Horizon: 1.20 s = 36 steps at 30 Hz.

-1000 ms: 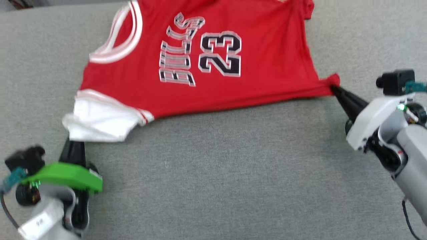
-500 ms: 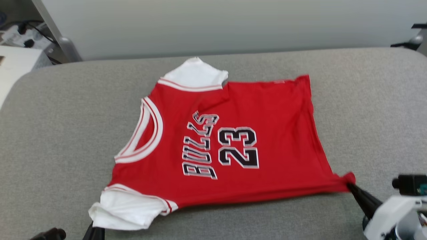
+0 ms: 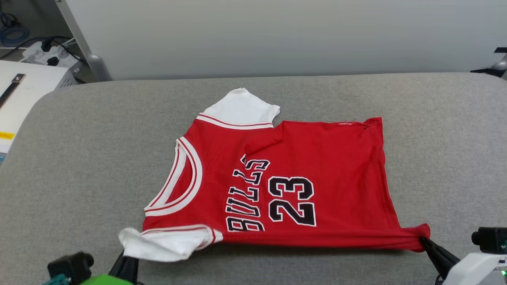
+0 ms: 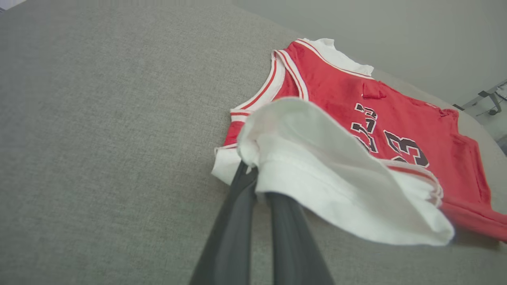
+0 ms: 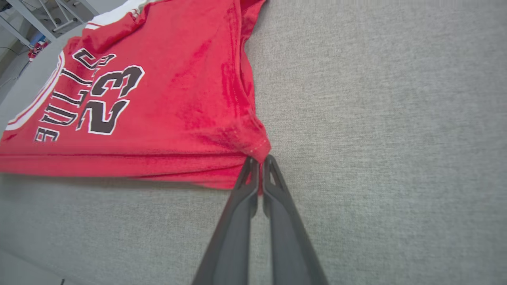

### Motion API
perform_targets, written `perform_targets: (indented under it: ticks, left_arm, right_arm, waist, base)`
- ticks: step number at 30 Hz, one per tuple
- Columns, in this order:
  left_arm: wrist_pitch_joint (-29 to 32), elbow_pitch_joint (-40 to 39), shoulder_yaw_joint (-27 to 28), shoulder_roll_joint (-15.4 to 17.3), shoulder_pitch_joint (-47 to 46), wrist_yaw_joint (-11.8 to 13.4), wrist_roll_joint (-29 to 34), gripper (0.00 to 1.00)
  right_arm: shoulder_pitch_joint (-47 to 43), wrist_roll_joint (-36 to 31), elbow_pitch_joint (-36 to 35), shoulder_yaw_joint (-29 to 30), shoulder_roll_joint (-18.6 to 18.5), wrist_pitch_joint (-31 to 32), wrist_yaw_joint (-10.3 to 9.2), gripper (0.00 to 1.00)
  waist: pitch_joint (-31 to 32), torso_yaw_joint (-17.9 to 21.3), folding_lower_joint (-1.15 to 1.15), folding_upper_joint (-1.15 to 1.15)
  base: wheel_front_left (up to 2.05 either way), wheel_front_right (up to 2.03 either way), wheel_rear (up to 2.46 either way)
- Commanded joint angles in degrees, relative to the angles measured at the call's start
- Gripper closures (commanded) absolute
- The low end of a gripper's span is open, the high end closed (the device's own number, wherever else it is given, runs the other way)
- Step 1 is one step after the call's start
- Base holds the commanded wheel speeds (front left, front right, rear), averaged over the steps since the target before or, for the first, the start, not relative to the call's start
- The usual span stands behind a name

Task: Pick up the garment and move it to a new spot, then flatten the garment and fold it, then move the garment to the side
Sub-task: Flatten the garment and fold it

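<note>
Your garment, a red jersey with white sleeves and black "BULLS 23" lettering, lies spread face up on the grey worktop. It sits mid-frame in the head view, with the neck opening toward 9 o'clock and the hem toward 3 o'clock. At 7 o'clock, your left end effector has its two dark fingers closed on the near white sleeve. The sleeve drapes over the fingertips and is raised slightly off the surface. At 5 o'clock, your right end effector is clamped on the near hem corner. The red cloth is bunched there and drawn taut along the near edge. The far white sleeve lies flat toward 12 o'clock.
</note>
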State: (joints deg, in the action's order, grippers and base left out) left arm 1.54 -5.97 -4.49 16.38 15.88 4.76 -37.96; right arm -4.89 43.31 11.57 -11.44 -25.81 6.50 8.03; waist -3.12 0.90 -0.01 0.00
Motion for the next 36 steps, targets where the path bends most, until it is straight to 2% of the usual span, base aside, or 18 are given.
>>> perform_targets:
  ticks: [1,9,11,18,22,23,24,25,26,32,36]
  left_arm:
    - [0.49,0.56,-0.46,0.81,-4.11,-0.14,0.63,1.00]
    - [1.38,8.80,-4.21,0.33,-18.75,-3.33,2.01,1.00]
    - [1.09,14.11,-5.04,0.06,-23.62,-4.67,2.16,1.00]
    - [1.49,23.55,-6.34,-0.97,-28.34,-6.64,1.30,1.00]
    - [3.03,28.11,-7.35,-1.55,-29.70,-7.92,0.23,1.00]
    - [3.60,30.02,-7.72,-1.69,-30.56,-8.61,-0.37,0.85]
    - [3.79,30.60,-7.83,-1.76,-30.87,-8.83,-0.62,0.58]
    - [3.54,30.93,-7.78,-1.82,-31.14,-8.89,-0.70,0.30]
    - [3.20,31.26,-7.71,-1.95,-31.56,-8.98,-0.82,0.00]
    - [0.01,31.87,-7.45,-1.51,-33.51,-8.91,0.25,0.00]
    - [-0.57,31.63,-7.32,-0.84,-33.72,-8.80,0.50,0.00]
  right_arm:
    - [1.57,-2.05,-1.12,1.44,0.62,1.42,-0.54,1.00]
    - [7.85,-11.40,-4.70,6.03,6.96,7.68,-0.54,1.00]
    - [11.65,-13.16,-4.19,5.73,9.22,10.09,-0.54,1.00]
    - [16.10,-13.30,0.70,2.75,10.31,10.89,-0.54,1.00]
    - [17.63,-14.31,4.55,0.95,9.66,9.47,-0.54,1.00]
    - [18.40,-14.31,6.59,0.06,9.59,8.22,-0.54,0.76]
    - [18.67,-14.63,7.10,-0.14,9.40,7.46,-0.54,0.64]
    - [18.80,-15.02,7.41,-0.22,9.24,6.61,-0.54,0.24]
    - [19.00,-16.09,7.61,-0.07,8.89,4.99,-0.54,0.00]
    - [18.46,-18.06,5.98,1.13,9.47,-5.85,-0.54,0.00]
    - [16.61,-20.04,4.20,2.68,10.00,-9.97,-0.54,0.00]
  waist:
    - [-2.07,0.68,0.01,0.00]
    - [-6.90,1.83,0.01,0.00]
    - [-9.31,2.51,0.01,0.00]
    - [-11.61,2.53,0.01,0.00]
    - [-11.96,2.20,0.01,0.00]
    - [-11.90,1.94,0.01,0.00]
    - [-11.83,1.79,0.01,0.00]
    - [-11.70,1.63,0.01,0.00]
    - [-11.48,1.37,0.01,0.00]
    - [-8.95,0.64,0.01,0.00]
    - [-6.60,0.35,0.01,0.00]
  base:
    - [0.00,0.00,0.00]
    - [0.00,0.00,0.00]
    - [0.00,0.00,0.00]
    - [0.00,0.00,0.00]
    - [0.00,0.00,0.00]
    - [0.00,0.00,0.00]
    - [0.00,0.00,0.00]
    - [0.00,0.00,0.00]
    - [0.00,0.00,0.00]
    - [0.00,0.00,0.00]
    - [0.00,0.00,0.00]
